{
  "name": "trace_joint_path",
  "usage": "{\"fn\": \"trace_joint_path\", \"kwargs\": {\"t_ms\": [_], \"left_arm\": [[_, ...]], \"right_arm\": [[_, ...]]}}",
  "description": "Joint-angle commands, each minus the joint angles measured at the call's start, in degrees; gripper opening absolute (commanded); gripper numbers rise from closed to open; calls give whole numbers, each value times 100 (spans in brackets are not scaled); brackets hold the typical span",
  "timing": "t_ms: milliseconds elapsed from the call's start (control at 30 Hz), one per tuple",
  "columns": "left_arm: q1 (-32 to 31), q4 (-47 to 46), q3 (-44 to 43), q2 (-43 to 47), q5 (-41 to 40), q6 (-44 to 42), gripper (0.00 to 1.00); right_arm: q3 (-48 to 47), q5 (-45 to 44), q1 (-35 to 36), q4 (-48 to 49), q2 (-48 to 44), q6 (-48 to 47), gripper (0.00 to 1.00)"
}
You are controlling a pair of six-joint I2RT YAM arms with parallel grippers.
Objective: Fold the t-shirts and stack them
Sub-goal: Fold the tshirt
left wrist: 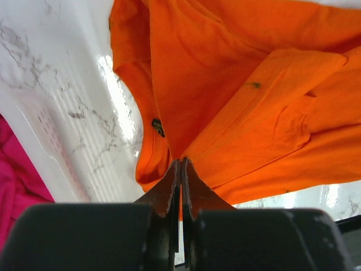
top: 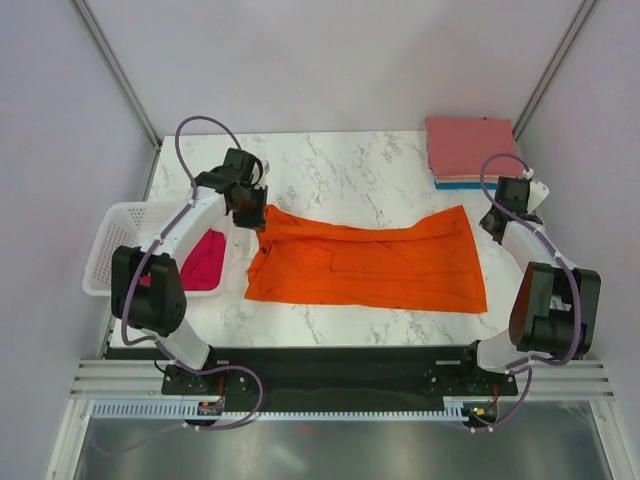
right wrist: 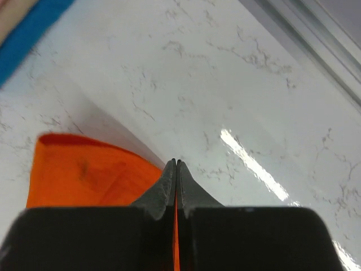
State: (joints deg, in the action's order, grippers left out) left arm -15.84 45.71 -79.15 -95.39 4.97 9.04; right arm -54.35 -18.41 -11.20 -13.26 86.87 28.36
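The bright orange t-shirt (top: 370,262) lies spread across the middle of the marble table. My left gripper (top: 250,212) is at its far left corner, jaws shut on the orange cloth (left wrist: 225,90) near the collar. My right gripper (top: 495,222) is at its far right corner, jaws shut and empty, just clear of the cloth. The magenta-pink t-shirt (top: 205,260) lies crumpled in the white basket (top: 115,240). The folded stack (top: 470,148), salmon-pink on top and blue at the bottom, sits at the back right.
The basket hangs off the table's left edge; its white wall (left wrist: 51,164) and the magenta cloth (left wrist: 14,186) show in the left wrist view. The blue shirt's edge (right wrist: 28,34) shows in the right wrist view. Grey walls and metal frame posts enclose the table.
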Motion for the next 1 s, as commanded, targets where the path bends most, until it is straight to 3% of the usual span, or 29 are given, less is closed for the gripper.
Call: {"fn": "trace_joint_path", "kwargs": {"t_ms": [0, 200, 267, 300, 400, 733, 967], "left_arm": [[28, -185, 417, 477, 197, 274, 2], [2, -308, 831, 434, 504, 248, 2], [-7, -388, 937, 381, 671, 248, 2], [-7, -414, 972, 364, 715, 265, 2], [-34, -493, 1007, 302, 812, 265, 2], [-69, -537, 1130, 249, 751, 195, 2], [-139, -572, 1253, 346, 646, 160, 2]], "right_arm": [[433, -39, -14, -10, -319, 170, 0], [487, 478, -14, -45, -434, 143, 1], [216, 944, 21, -142, -321, 240, 11], [101, 997, 48, -186, -250, 319, 23], [-330, 1006, 179, -344, 84, 460, 30], [-1639, 453, 496, -915, 1532, 1803, 34], [-2246, 418, 549, -959, 2228, 2208, 35]]}}
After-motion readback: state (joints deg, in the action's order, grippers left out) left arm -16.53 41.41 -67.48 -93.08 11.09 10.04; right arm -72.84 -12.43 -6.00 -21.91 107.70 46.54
